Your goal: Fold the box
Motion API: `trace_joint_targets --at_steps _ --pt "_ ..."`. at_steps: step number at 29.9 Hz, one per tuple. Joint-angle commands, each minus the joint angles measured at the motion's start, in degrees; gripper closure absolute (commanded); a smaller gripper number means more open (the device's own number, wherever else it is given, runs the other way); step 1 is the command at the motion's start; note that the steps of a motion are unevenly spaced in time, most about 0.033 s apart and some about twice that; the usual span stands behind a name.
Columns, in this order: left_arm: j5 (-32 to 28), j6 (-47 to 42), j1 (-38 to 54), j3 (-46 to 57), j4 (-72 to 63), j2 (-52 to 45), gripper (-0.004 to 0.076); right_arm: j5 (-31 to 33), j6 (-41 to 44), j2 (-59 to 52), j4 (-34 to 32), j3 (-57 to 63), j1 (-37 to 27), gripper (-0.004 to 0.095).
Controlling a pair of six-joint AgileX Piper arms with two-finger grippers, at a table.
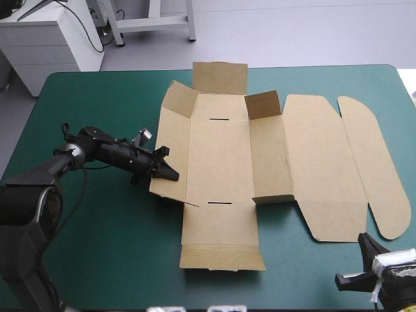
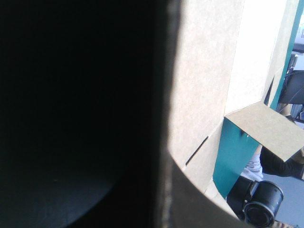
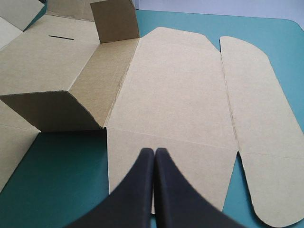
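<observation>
right fingers (image 3: 137, 190): they are pressing together into one black arch and are holding nothing.
right gripper (image 3: 154, 159): it is standing at about 5 o'clock from the box (image 1: 221, 156) and pointing over the near corner of the lid (image 1: 318, 166). I judge it is placed there so that it is not blocking the other arm.
left gripper (image 1: 168, 171): it is touching the left wall (image 1: 172, 146) at 9 o'clock of the box. I cannot tell if it is gripping the board or only pushing it, because its own view is almost all dark.
left wall: it is leaning up from the table (image 1: 91, 240), not lying flat. Probably the gripper is there for raising it over the base.
right wall (image 3: 102, 88): it is lying about flat, with its two end flaps (image 3: 114, 21) turned up.
lid: it is lying flat toward 3 o'clock, with the rounded tongue (image 1: 377, 175) beyond it.
box place: it is lying in the middle of the table and reaching toward the right edge.
step: in my judgement the walls are being raised, and the tucking is not yet done.
risk: the thin wall may be falling back if it is let go too early.
</observation>
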Motion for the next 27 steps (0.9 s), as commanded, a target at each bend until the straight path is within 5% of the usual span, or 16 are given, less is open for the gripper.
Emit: trace_joint_targets --at_steps 1,17,23,27 --pt "6.71 0.77 0.24 -3.56 0.77 -2.99 0.0732 -4.43 -0.17 -1.34 -0.03 -1.28 0.09 0.0928" --pt "6.43 -3.47 -16.84 -32.73 53.64 -5.87 0.0732 -4.43 -0.17 -1.34 -0.03 -1.28 0.09 0.0928" --pt "5.59 8.95 -25.86 -36.75 75.17 -5.65 0.0732 -4.43 -0.17 -1.34 -0.03 -1.28 0.09 0.0928" --pt "-0.57 10.33 -29.38 -36.75 85.18 -5.44 0.0732 -4.43 -0.17 -1.34 -0.03 -1.28 0.09 0.0928"
